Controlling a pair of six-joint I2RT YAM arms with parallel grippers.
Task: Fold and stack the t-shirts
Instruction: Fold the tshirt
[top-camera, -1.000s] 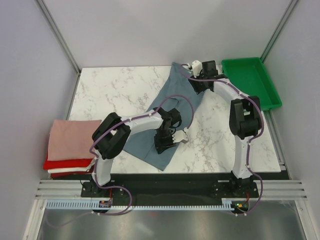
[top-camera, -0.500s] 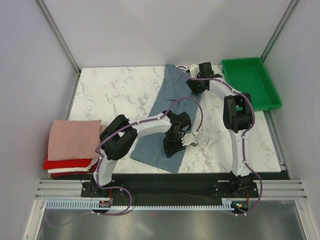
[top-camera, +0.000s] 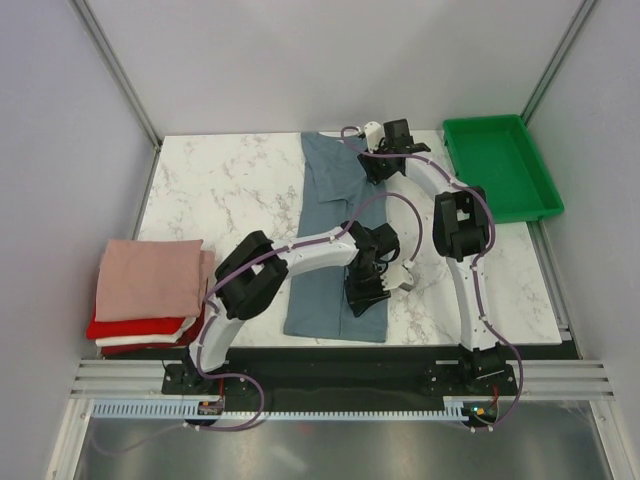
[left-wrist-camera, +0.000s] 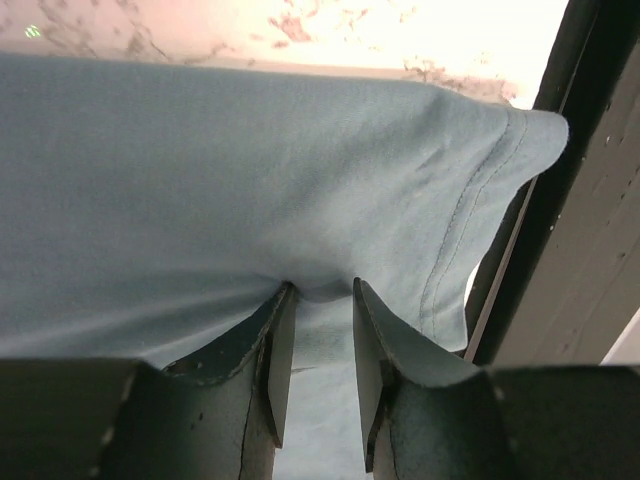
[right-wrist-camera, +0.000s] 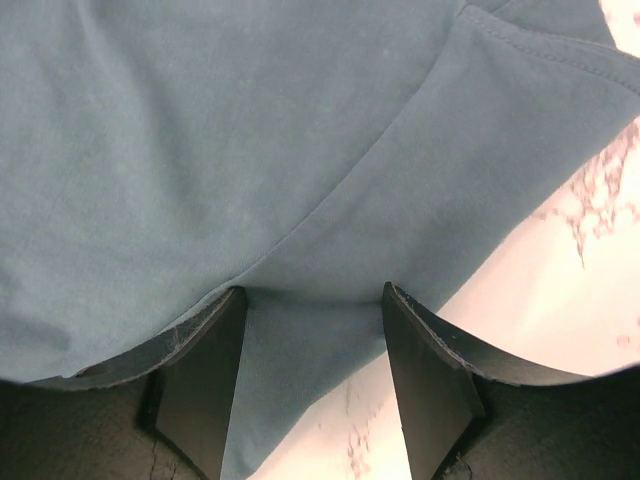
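Observation:
The slate blue-grey t-shirt lies stretched in a long strip from the table's far edge down to its near edge. My right gripper is at the shirt's far end and part open on its cloth, which fills the space between the jaws of this gripper. At the near end my left gripper is pressed part open on the hem side. Cloth bunches between the tips of that gripper. The folded pink t-shirt tops a stack with the red one and the white one beneath.
A green plastic tray stands at the far right corner. The folded stack sits at the table's left edge. Bare marble shows left of the blue-grey shirt, with a narrower patch to its right. The table's dark front rail runs close to the left gripper.
The blue-grey shirt has swung from a diagonal to nearly straight front to back. My right gripper carried its far end left; my left gripper carried its near end right and nearer.

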